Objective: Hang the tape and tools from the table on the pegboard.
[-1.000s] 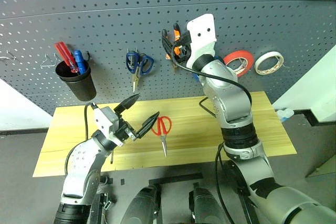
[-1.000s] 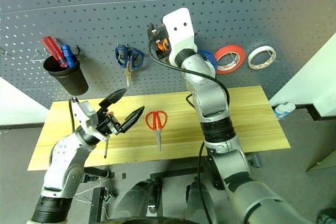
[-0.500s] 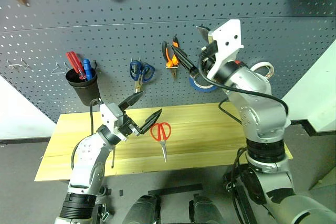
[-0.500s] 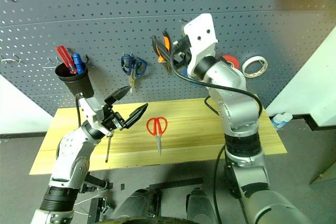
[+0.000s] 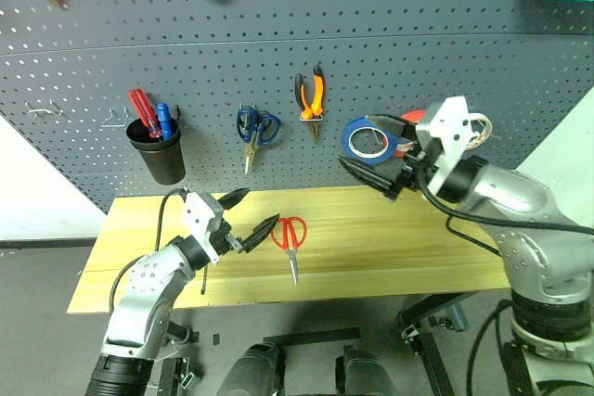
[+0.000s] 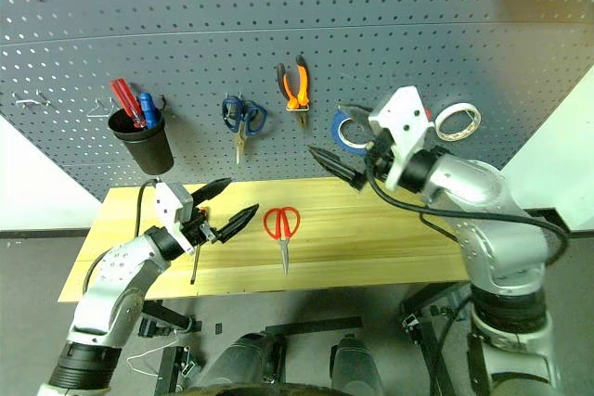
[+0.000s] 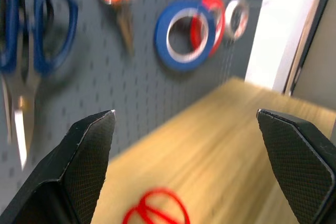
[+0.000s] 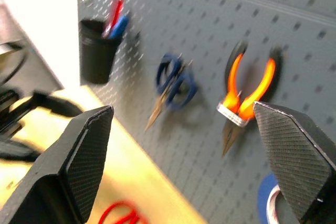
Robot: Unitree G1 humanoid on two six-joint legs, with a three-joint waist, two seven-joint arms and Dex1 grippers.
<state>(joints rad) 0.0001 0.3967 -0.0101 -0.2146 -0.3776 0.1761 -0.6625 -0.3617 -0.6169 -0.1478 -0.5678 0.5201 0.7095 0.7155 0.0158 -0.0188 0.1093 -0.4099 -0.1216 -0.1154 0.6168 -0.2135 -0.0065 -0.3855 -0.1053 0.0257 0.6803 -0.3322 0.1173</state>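
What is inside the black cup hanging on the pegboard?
The black cup on the pegboard holds red-handled tools and a blue-handled one, handles sticking up. Their tips are hidden by the cup wall.

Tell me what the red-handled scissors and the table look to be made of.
Red-handled scissors: handles look like glossy red plastic, blades slim, pale and shiny, likely steel. Table: light yellowish wood with plank seams and grain lines, smooth, probably matte finish.

Scissors: two, red-handled scissors (image 5: 290, 234) on the tabletop (image 5: 390, 238), blue-handled scissors (image 5: 254, 127) on the pegboard (image 5: 390, 6)
Pliers: two, orange-and-black pliers (image 5: 310, 96), orange-handled pliers at the top left of the pegboard
Tape rolls: three, blue tape (image 5: 366, 140), red roll (image 7: 214, 17), white roll (image 6: 459, 121)
Black cups: one, black cup (image 5: 160, 154)
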